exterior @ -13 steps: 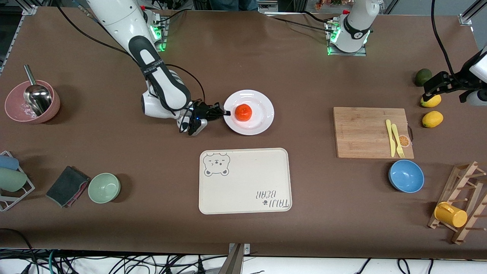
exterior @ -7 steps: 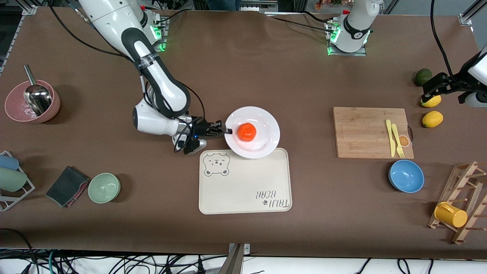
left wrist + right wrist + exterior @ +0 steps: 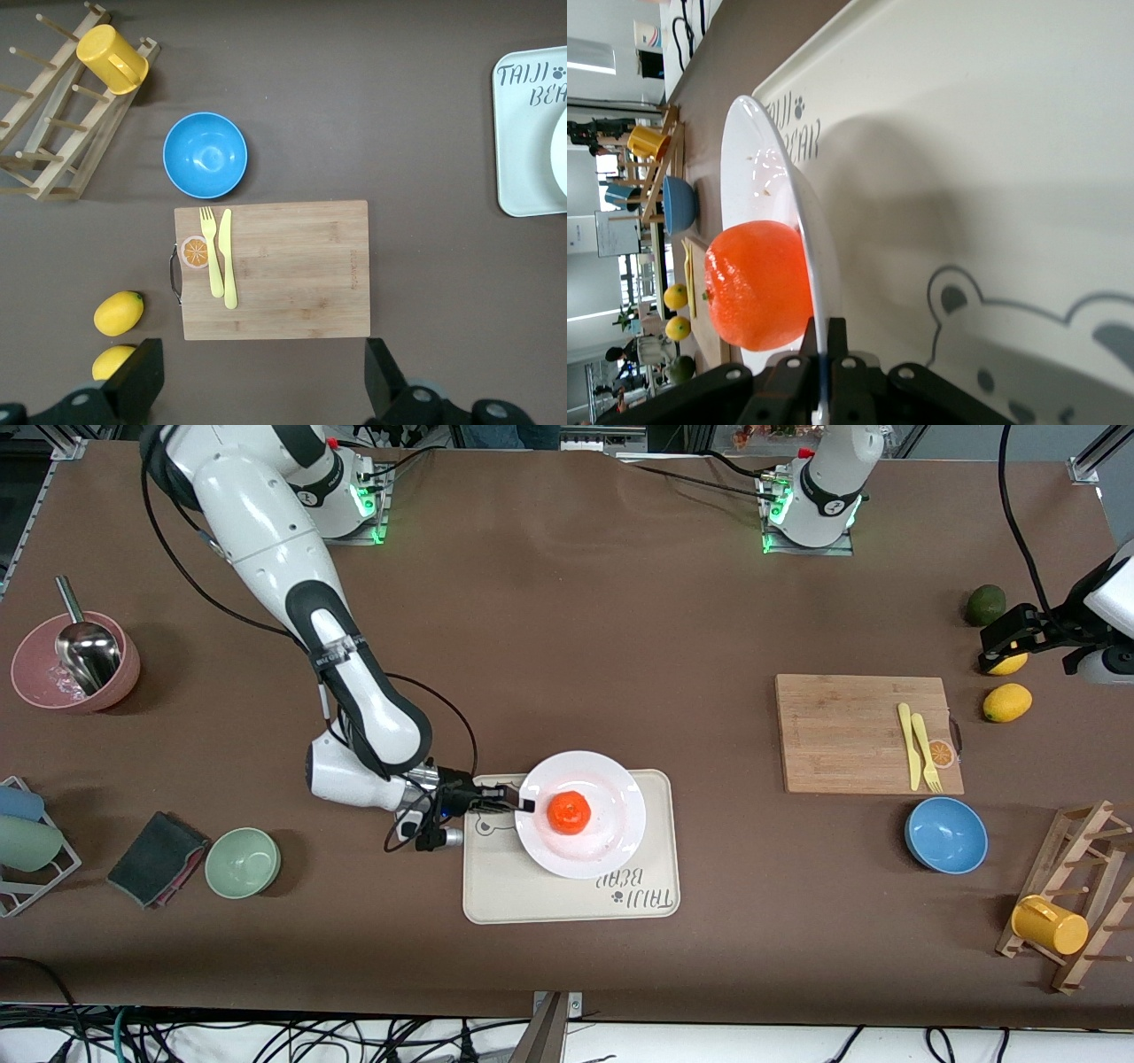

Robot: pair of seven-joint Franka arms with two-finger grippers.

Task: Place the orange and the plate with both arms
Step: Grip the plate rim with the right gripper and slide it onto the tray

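The right tool (image 3: pixel 524 805) pinched the plate (image 3: pixel 611 834) by its rim over the tray (image 3: pixel 567 895); the loose orange (image 3: pixel 568 812) might roll off (left tool (image 3: pixel 1035 631) idle, released).

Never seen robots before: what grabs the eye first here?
A bright orange sits on a white plate, which the right pincer pinches by its rim above the bear-print tray. The left pincer waits open over the lemons at the left arm's end.
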